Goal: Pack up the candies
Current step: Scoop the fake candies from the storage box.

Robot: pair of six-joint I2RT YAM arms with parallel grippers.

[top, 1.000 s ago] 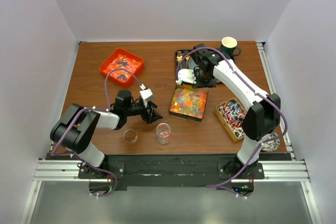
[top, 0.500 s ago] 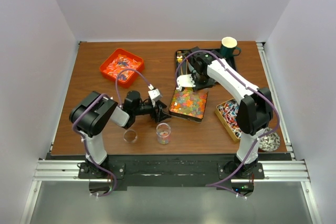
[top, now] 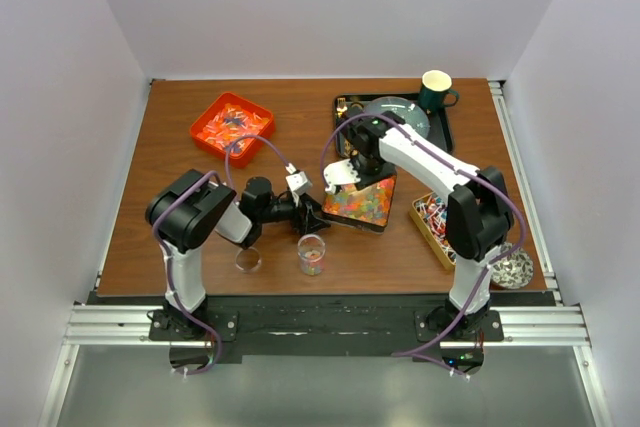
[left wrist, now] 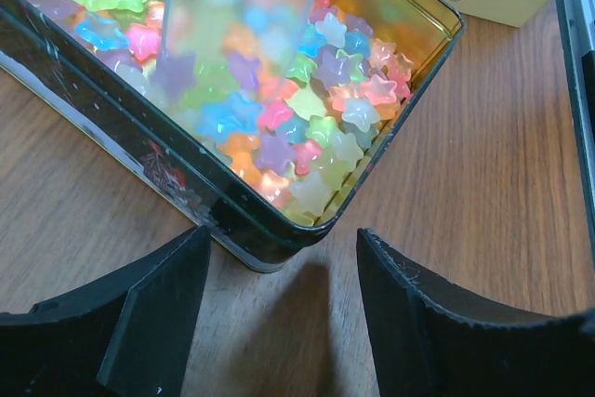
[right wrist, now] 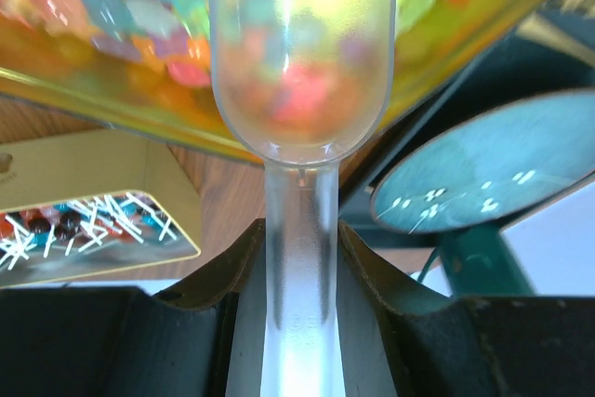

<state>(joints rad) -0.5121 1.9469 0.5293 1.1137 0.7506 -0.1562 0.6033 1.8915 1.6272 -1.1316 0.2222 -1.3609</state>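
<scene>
right gripper (right wrist: 302,265) clamps the scoop (right wrist: 299,90), bowl at 12 o'clock over the candies (left wrist: 346,111); left gripper (left wrist: 284,250) gapes before the tin (left wrist: 244,222) corner.

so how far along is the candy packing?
Early. Done: the glass jar holds a few candies. In hand: right gripper shut on a clear scoop over the tin of star candies; left gripper open at the tin's corner. Left: jar looks far from full; possible lid lies beside it.

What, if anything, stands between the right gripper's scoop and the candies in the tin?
Nothing visible. The tin has no lid on, and the scoop, held in the right gripper, is right over the candies.
</scene>
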